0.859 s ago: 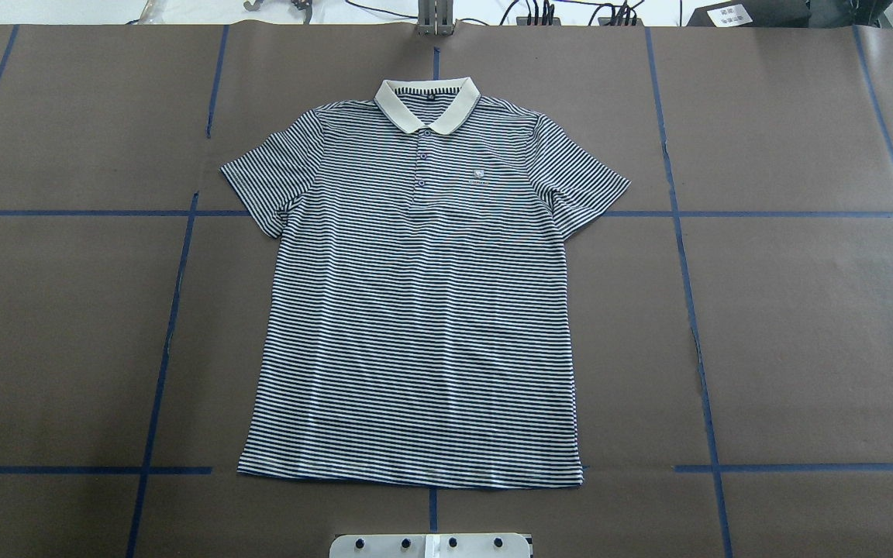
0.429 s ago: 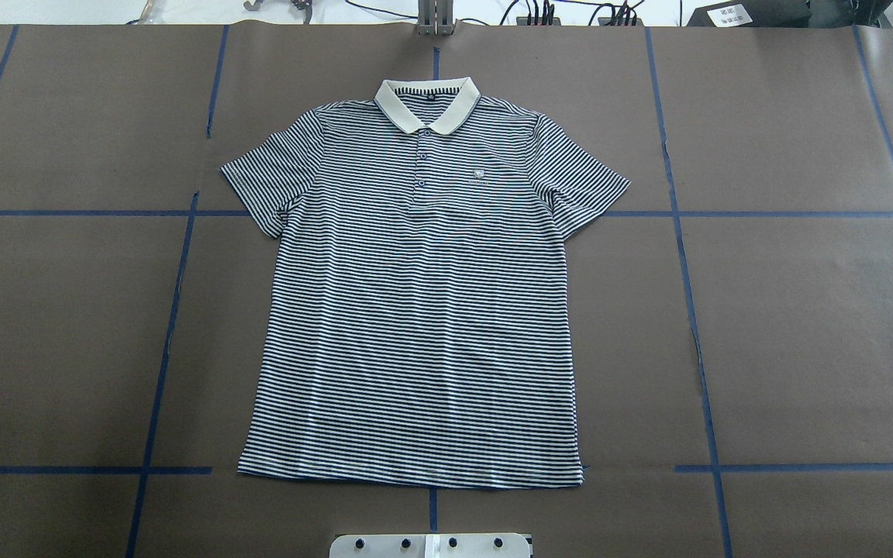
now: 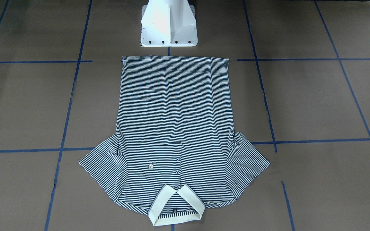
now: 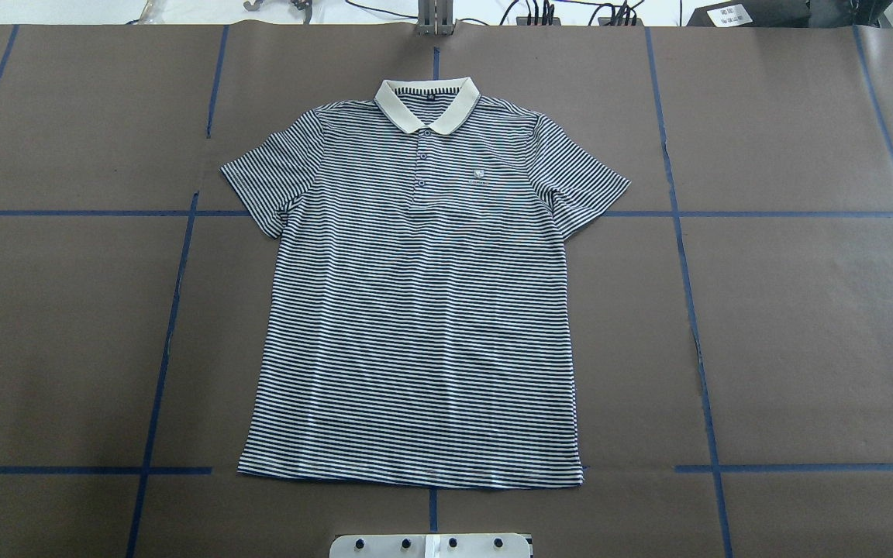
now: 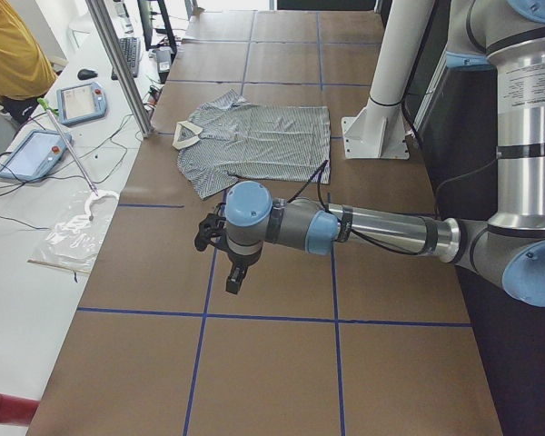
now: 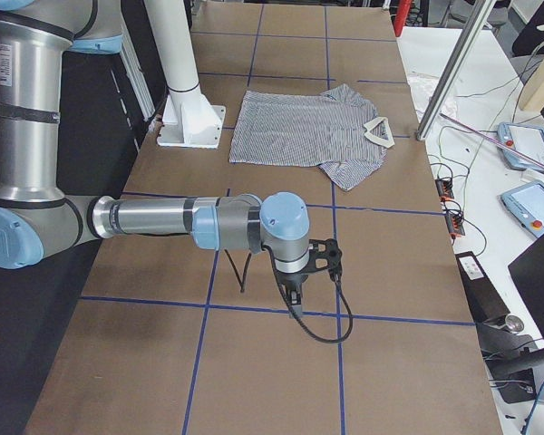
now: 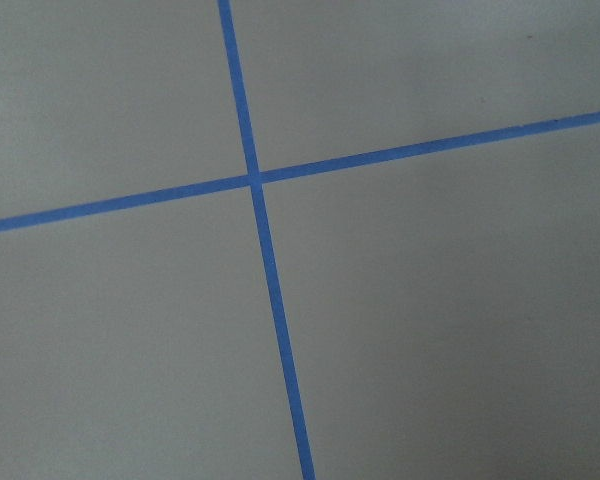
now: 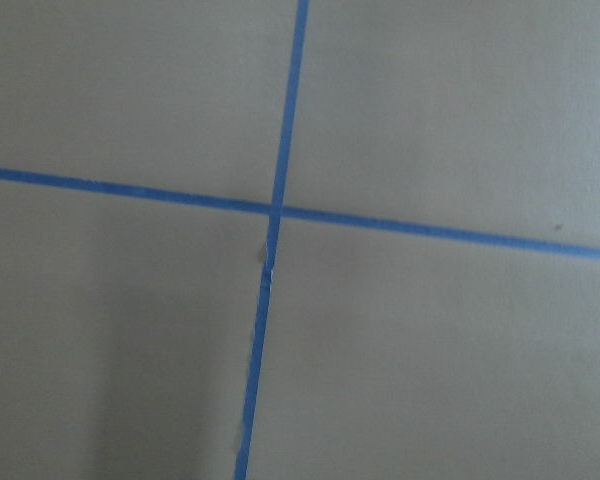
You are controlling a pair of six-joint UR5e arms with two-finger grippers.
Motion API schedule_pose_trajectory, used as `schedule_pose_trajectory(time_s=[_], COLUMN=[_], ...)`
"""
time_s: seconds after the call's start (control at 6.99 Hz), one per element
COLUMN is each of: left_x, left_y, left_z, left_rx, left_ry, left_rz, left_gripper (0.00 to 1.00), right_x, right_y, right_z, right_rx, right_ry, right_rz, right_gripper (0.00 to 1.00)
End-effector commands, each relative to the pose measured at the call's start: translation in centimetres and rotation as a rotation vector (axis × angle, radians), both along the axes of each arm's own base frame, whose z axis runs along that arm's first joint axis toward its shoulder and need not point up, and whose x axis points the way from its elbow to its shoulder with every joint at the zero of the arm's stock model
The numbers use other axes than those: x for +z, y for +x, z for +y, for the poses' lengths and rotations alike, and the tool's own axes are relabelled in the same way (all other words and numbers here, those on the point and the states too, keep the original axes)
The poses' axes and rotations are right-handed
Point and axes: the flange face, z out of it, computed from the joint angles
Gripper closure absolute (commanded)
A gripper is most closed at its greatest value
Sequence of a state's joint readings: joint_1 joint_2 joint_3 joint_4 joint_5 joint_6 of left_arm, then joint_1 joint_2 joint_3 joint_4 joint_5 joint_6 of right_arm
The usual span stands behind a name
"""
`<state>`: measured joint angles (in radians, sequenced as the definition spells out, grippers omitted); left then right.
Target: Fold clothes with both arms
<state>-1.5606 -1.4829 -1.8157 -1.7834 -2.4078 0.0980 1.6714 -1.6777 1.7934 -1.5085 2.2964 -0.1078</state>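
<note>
1. Closest to the robot: white pedestal base (image 3: 169, 25), standing on the brown table (image 4: 803, 333), just beside the shirt hem but apart from it.
2. Out at the two table ends, well apart from the shirt: left arm (image 5: 381, 229) and right arm (image 6: 154, 220), each stretched level above the table. Left gripper (image 5: 233, 277) and right gripper (image 6: 293, 292) pointing down over bare brown cover. Visible only from the side cameras, so not possible to tell whether open or closed.
3. Below each wrist camera: only a crossing of blue tape lines (image 7: 254, 181) on the cover.
4. In the middle of the table: striped polo shirt (image 4: 415, 310), spread flat, front side up, not yet folded. Hem (image 4: 412, 477) turned toward the robot, lying along one tape line.
5. Farther up the shirt: two short sleeves spread outward, one sleeve (image 4: 268, 182) on the robot's left, other sleeve (image 4: 582, 186) on its right.
6. Between the sleeves: small buttons (image 4: 421, 157) in a row, with a tiny badge (image 4: 476, 175) just beside them, toward the robot's right.
7. At the far end of the shirt: cream collar (image 4: 425, 108), folded down, near the far table edge.
8. Beyond the table: cables (image 4: 539, 12), tablets (image 5: 82, 102) on a white bench, and a person in a yellow top (image 5: 14, 45), only partly in view.
</note>
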Motion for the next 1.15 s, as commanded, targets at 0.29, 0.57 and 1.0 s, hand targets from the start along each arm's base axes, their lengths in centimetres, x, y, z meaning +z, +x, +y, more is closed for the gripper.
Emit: schedule_pose_trajectory(time_s=[0.29,0.57,1.0], left_x=[-8.0,-9.7,-10.2], left_y=[0.2,0.2,0.3], left_z=[-5.2,-5.8,-6.1], left_rx=[-0.054,-0.089,-0.088], left_ry=[0.35,0.337,0.346], left_rz=[0.045,0.071,0.072], left_gripper=[0.0,0.0,0.0], right_x=[-1.8,-8.8,-21.9], right_y=[-0.3,-5.5,-22.0], right_z=[-4.1,-10.2,-16.7], right_rx=[0.058,0.071,0.223], right_ry=[0.173,0.184,-0.004], right_rz=[-0.073,-0.125,-0.277], right_gripper=[0.0,0.0,0.05])
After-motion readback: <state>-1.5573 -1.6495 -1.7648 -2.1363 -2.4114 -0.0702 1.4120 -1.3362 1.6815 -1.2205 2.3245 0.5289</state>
